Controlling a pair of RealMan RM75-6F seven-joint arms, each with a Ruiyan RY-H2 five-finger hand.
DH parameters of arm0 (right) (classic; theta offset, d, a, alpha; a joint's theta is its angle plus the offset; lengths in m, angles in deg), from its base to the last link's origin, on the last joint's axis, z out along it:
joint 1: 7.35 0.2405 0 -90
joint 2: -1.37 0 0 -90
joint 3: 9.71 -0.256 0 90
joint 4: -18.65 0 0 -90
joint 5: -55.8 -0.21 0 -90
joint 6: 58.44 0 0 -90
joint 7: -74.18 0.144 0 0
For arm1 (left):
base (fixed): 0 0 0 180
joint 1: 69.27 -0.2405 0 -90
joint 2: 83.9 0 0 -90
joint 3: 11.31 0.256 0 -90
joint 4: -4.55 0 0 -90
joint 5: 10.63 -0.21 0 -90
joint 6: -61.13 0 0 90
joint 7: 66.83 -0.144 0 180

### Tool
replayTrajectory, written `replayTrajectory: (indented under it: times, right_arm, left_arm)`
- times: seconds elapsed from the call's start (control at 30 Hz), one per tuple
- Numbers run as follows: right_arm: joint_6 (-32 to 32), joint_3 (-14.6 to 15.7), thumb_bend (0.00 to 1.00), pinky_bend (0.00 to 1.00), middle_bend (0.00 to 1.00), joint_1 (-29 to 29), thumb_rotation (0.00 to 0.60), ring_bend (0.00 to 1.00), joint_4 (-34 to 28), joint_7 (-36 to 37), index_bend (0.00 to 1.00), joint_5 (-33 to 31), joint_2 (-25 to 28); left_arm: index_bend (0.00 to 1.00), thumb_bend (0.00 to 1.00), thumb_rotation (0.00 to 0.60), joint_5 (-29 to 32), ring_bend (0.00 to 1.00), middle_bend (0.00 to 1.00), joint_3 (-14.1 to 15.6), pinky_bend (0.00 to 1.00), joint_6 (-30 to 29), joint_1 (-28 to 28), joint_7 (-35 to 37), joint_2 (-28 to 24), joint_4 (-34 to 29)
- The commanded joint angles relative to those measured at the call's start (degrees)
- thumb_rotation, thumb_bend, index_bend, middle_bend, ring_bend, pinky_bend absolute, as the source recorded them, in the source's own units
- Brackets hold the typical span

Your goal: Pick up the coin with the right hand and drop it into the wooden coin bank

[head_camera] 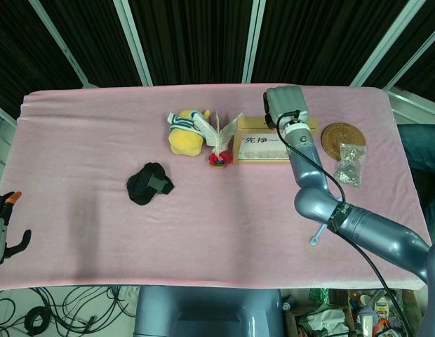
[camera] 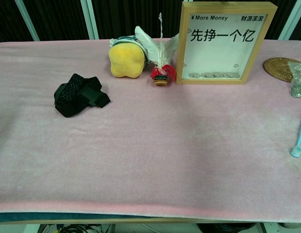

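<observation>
1. While the right arm stretches to the far edge of the table (head_camera: 98,232), the right hand (head_camera: 286,105) sits right over the top of the wooden coin bank (camera: 226,42), probably lined up with the slot. It only shows from behind, so I can't tell what the fingers are doing or whether a coin is in them.
2. No loose coin anywhere on the pink cloth that I can spot. A row of coins (camera: 214,74) already lies at the bottom of the bank's window.
3. The left hand (head_camera: 5,228) hangs off the near left corner, fingers apart, holding nothing, out of the way I guess.
4. Other stuff: yellow plush toy (camera: 126,59) and feather shuttlecock (camera: 161,63) just left of the bank, black pouch (camera: 78,94) nearer the middle, woven coaster (head_camera: 342,139) by the right edge.
</observation>
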Motion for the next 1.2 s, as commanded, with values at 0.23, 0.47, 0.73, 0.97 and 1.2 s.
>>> replayTrajectory:
  times: [0.23, 0.47, 0.73, 0.97, 1.2]
  right_arm:
    - [0.1, 3.2, 0.45, 0.8, 0.85, 1.4, 0.6, 0.86, 0.9, 1.8, 0.73, -0.9, -0.2]
    - [-0.3, 4.9, 0.45, 0.8, 0.85, 2.1, 0.6, 0.86, 0.3, 2.4, 0.73, -1.7, 0.5]
    - [-0.9, 6.3, 0.45, 0.8, 0.85, 2.9, 0.6, 0.86, -0.5, 3.1, 0.73, -2.7, 1.2]
    - [-1.1, 7.5, 0.45, 0.8, 0.85, 3.4, 0.6, 0.86, -0.7, 3.7, 0.73, -3.1, 1.3]
    - [-1.0, 8.5, 0.45, 0.8, 0.85, 3.9, 0.6, 0.86, -0.1, 4.4, 0.73, -3.4, 1.0]
  left_arm:
    - [0.1, 0.41, 0.6, 0.1, 0.0, 0.05, -0.1, 0.0, -0.1, 0.0, 0.0, 0.0, -0.1]
    - [0.1, 0.41, 0.6, 0.1, 0.0, 0.05, -0.1, 0.0, -0.1, 0.0, 0.1, 0.0, 0.0]
    - [0.1, 0.41, 0.6, 0.2, 0.0, 0.05, -0.1, 0.0, -0.1, 0.1, 0.0, 0.0, -0.1]
    - [0.1, 0.41, 0.6, 0.1, 0.0, 0.04, -0.1, 0.0, -0.2, 0.1, 0.0, 0.0, -0.1]
    - [0.1, 0.41, 0.6, 0.0, 0.0, 0.04, -0.1, 0.0, -0.3, 0.1, 0.0, 0.0, 0.0]
